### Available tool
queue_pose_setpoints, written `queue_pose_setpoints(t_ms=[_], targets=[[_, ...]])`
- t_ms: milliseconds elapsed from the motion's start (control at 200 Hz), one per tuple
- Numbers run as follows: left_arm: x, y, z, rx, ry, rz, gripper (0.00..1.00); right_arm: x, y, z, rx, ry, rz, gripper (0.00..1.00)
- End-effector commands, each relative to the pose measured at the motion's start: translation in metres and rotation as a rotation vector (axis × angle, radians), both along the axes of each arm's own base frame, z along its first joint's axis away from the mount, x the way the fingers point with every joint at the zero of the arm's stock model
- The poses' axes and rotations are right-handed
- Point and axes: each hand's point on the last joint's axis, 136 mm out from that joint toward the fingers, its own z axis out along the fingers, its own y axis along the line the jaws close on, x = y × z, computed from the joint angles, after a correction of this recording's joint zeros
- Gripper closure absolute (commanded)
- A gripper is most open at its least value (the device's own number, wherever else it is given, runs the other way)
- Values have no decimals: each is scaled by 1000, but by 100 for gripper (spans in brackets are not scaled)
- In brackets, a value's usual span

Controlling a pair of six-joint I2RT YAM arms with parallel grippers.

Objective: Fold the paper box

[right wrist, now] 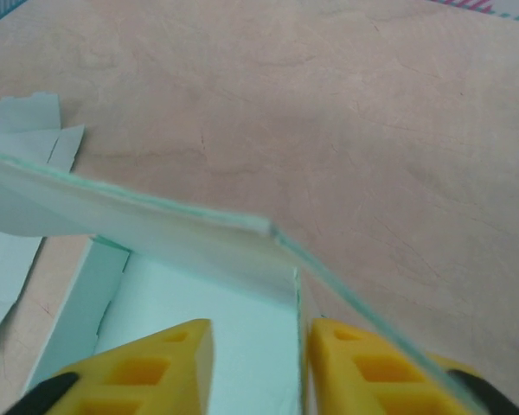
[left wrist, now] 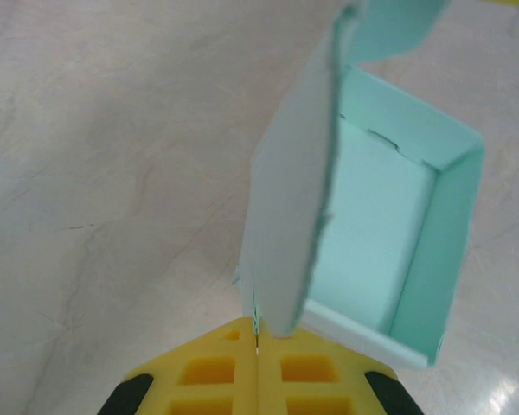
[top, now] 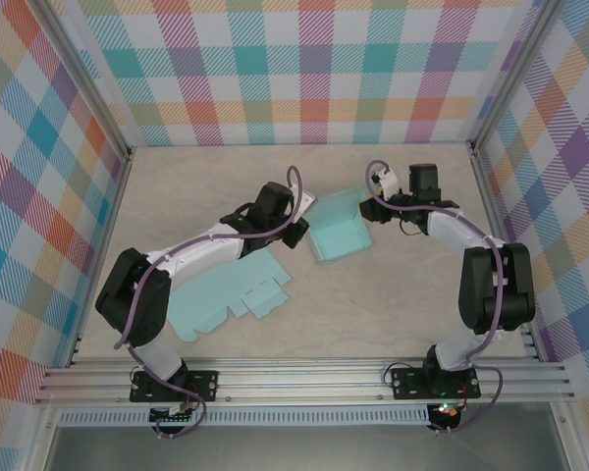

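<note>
The box (top: 339,234) is sitting mid-table, nearer the far edge. The left gripper (left wrist: 257,339) is pinching one flap tight. The right gripper (right wrist: 259,337) is sitting half open around a wall, not squeezing it. If the arms are pulling apart, the thin paper could tear or crumple.

A beige marbled table (top: 373,324) lies beneath the left gripper (top: 299,221) and the right gripper (top: 373,201), bare ahead of both. Plaid walls (top: 314,69) stand well ahead of them and out to each side. A metal rail (top: 304,378) runs well behind them. A flat paper blank (top: 216,299) lies behind the left gripper
</note>
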Motion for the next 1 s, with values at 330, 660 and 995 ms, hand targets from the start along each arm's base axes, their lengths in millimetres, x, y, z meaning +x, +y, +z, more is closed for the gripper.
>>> queue_pose_setpoints(t_ms=[330, 660, 995], targets=[[28, -7, -2, -84, -36, 371, 100, -8, 41, -17, -166, -60, -156, 90], [45, 1, 14, -129, -96, 503, 100, 23, 62, 0, -161, -128, -223, 94], [61, -4, 10, -172, -123, 555, 100, 57, 70, 3, -103, -129, -311, 92]])
